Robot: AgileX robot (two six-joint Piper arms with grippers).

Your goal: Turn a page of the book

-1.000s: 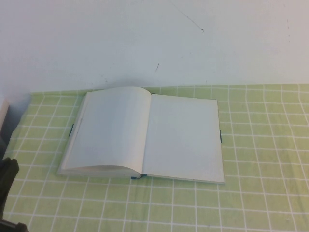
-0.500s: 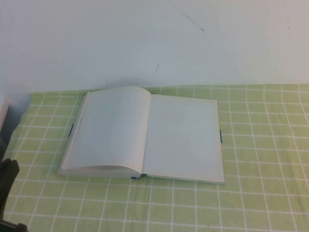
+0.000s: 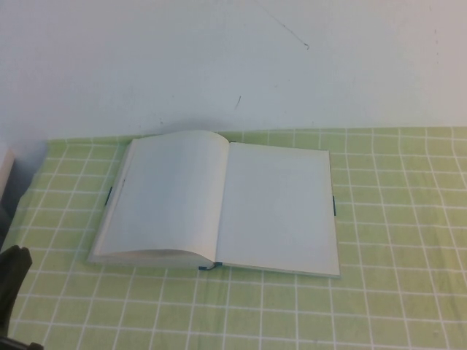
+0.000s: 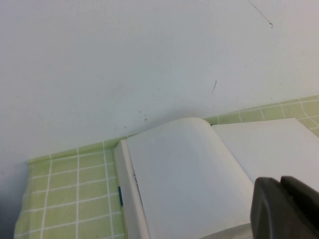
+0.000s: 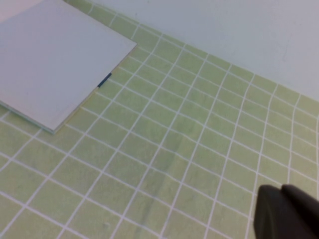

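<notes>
The book (image 3: 219, 204) lies open and flat on the green checked cloth, with blank white pages, a thick bulging left half and a thin right half. A thin dark teal cover edge shows at its sides. My left gripper (image 3: 11, 281) is high above the table at the near left corner, short of the book and apart from it. In the left wrist view its dark fingers (image 4: 280, 183) are shut together and empty, with the book (image 4: 189, 179) just beyond them. My right gripper (image 5: 281, 189) is shut and empty over bare cloth, well off the book's right page (image 5: 50, 59).
The green checked cloth (image 3: 394, 292) covers the table up to a white wall (image 3: 233, 58) just behind the book. A pale object (image 3: 4, 171) sits at the far left edge. Open cloth lies to the right of and in front of the book.
My left gripper has sunk slightly lower at the near left corner. The book has not moved.
</notes>
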